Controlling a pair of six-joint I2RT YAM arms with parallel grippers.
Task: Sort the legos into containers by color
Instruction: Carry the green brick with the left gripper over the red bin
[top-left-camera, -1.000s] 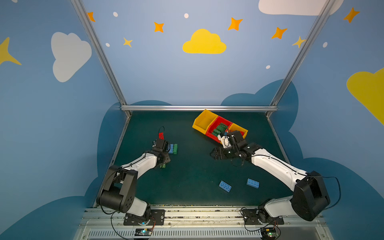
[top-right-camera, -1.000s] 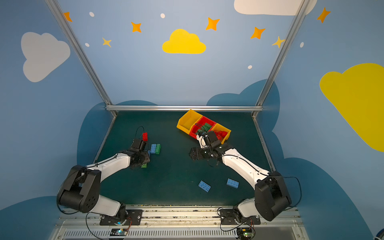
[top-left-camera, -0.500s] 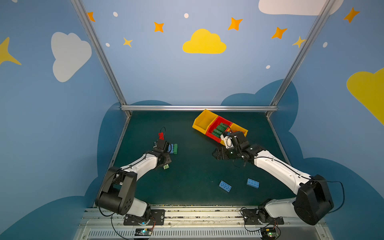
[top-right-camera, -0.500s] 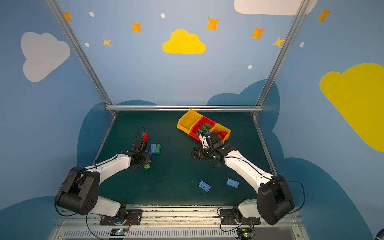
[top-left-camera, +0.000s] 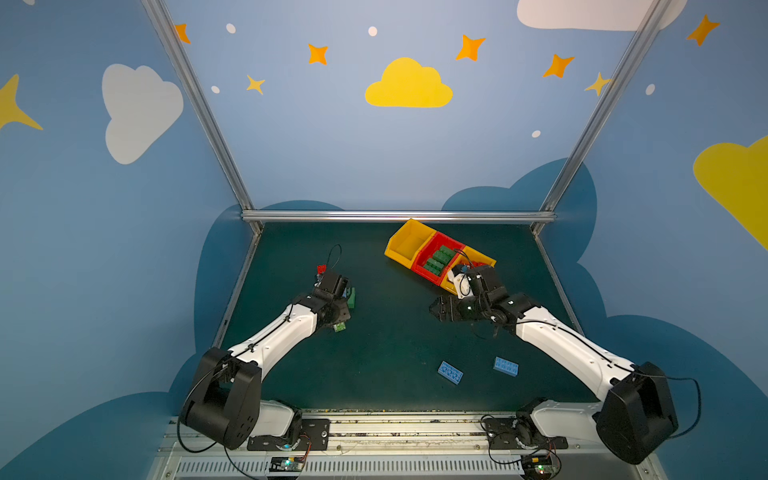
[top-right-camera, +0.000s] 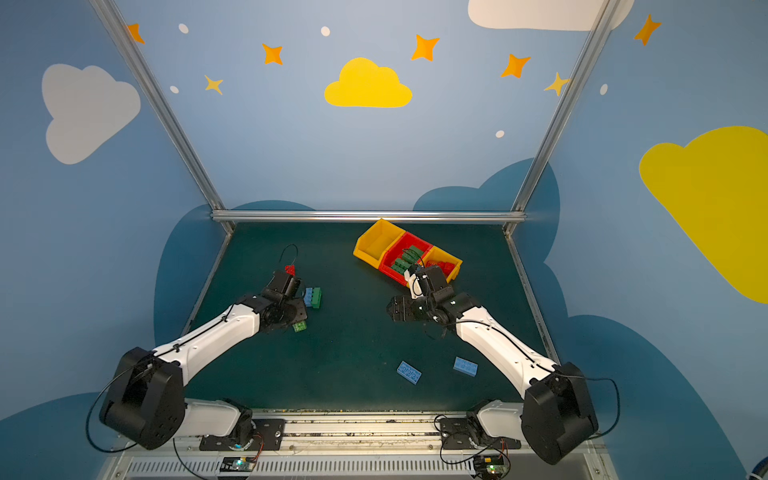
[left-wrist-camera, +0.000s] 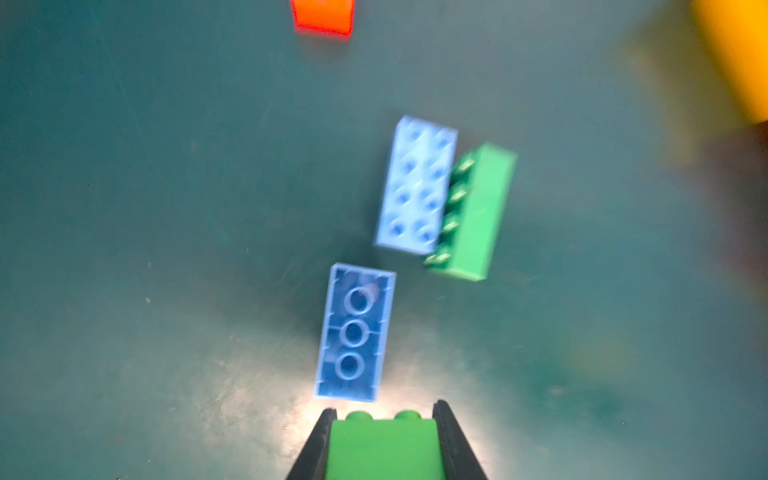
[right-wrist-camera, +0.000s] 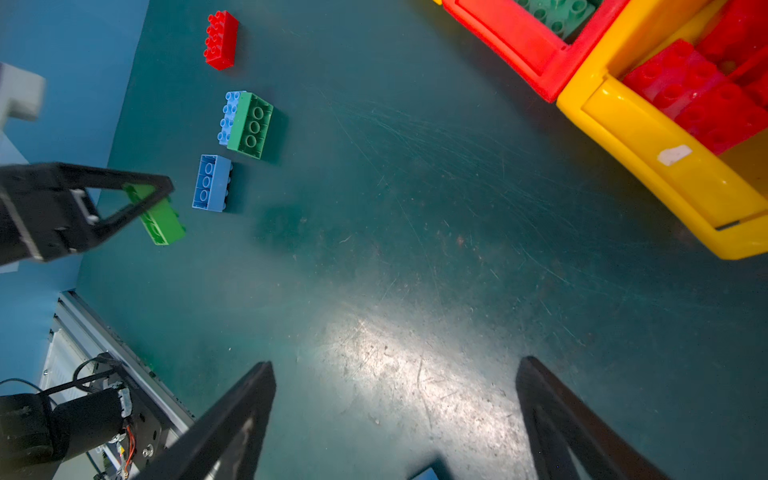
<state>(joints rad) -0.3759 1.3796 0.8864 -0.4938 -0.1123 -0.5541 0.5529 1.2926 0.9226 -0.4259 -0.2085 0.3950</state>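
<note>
Left gripper (left-wrist-camera: 384, 411) clamped on a green brick (left-wrist-camera: 382, 453) near a blue brick (left-wrist-camera: 355, 332); right gripper (right-wrist-camera: 397, 363) hangs empty, jaws wide apart, beside a yellow container (right-wrist-camera: 648, 166).

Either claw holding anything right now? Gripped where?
Left claw holds a green lego, pinched across its two long sides. Right claw is open, holding nothing.

This is a robotics lab test cell: a left arm (top-left-camera: 274, 340) and a right arm (top-left-camera: 573, 353) bolted to a metal rail (top-left-camera: 395, 432) with bare circuit boards (top-left-camera: 286, 463), on a green mat (top-left-camera: 390, 340) boxed in by aluminium posts (top-left-camera: 199, 108) and blue walls (top-left-camera: 332, 158) painted with clouds (top-left-camera: 408, 85) and stars (top-left-camera: 469, 47).
</note>
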